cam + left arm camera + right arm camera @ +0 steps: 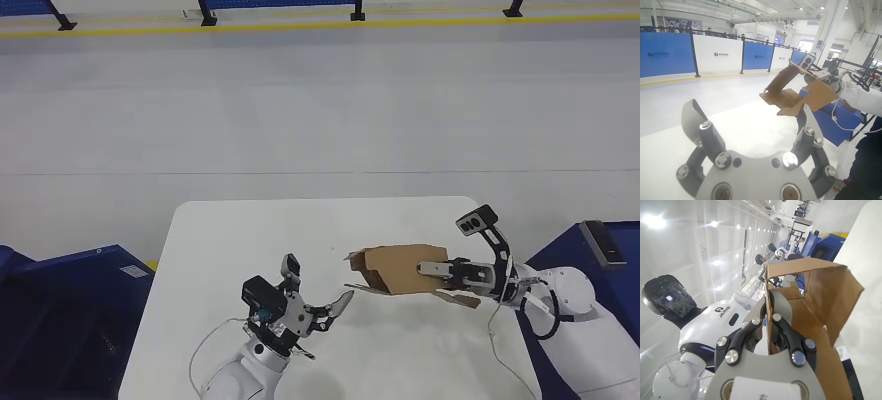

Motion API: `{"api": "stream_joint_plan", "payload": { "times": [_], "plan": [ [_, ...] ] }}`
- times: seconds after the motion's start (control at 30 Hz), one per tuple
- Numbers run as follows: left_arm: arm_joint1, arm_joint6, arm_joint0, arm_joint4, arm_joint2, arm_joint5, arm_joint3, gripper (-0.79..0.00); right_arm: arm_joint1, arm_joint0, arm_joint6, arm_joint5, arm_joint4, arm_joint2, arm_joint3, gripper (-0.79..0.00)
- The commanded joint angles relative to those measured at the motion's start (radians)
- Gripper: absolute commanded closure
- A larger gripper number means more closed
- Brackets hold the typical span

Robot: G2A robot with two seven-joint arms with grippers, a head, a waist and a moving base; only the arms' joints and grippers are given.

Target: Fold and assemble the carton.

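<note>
Our right gripper (769,301) pinches one wall of the half-open carton (400,268) above the table (225,250). Our left gripper (748,108) gapes empty (a finger (808,121) beside a flap (789,111)); a push there could twist it loose.

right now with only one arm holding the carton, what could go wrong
1. The right gripper pinches the brown cardboard carton by one thin wall, off the white table; a push could twist or slip it.
2. The open left gripper has one of its fingers right by a loose flap; closing there might crease it rather than fold it.
</note>
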Motion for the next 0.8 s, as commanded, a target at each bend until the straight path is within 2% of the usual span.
{"api": "stream_joint_plan", "payload": {
  "times": [0.0, 0.77],
  "plan": [
    [-0.004, 0.003, -0.011, -0.01, 0.01, 0.007, 0.008, -0.785, -0.002, 0.004, 0.001, 0.005, -0.007, -0.006, -0.001, 0.0],
    [-0.027, -0.073, -0.077, -0.013, 0.069, 0.032, 0.084, -0.785, -0.021, -0.003, 0.038, -0.002, -0.042, -0.014, -0.012, 0.0]
  ]
}}
